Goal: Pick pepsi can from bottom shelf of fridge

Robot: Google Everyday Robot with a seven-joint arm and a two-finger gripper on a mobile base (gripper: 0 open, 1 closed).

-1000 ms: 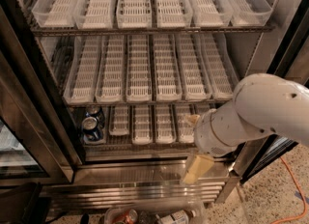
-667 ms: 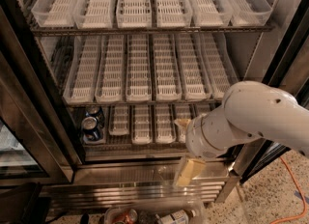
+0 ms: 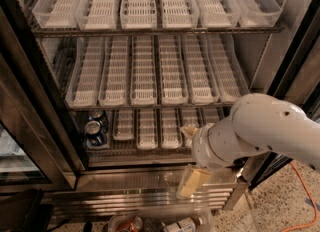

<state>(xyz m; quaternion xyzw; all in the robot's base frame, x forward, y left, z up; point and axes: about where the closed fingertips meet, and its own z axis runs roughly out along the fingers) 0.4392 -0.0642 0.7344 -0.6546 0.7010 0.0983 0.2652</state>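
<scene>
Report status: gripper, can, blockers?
Gripper at bottom shelf front, right of centre, apart from can. Can upright, shelf's far left. Nothing seen between them.

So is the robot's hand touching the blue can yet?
Apart. In the camera view the gripper hangs by the fridge base, several tray lanes right of the pepsi can.

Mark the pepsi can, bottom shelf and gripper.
pepsi can (image 3: pixel 93 129): camera view, silver top.
bottom shelf (image 3: pixel 123 146): camera view, bare wire at front.
gripper (image 3: pixel 183 161): camera view, between its open fingertips, before the shelf's right half.
</scene>
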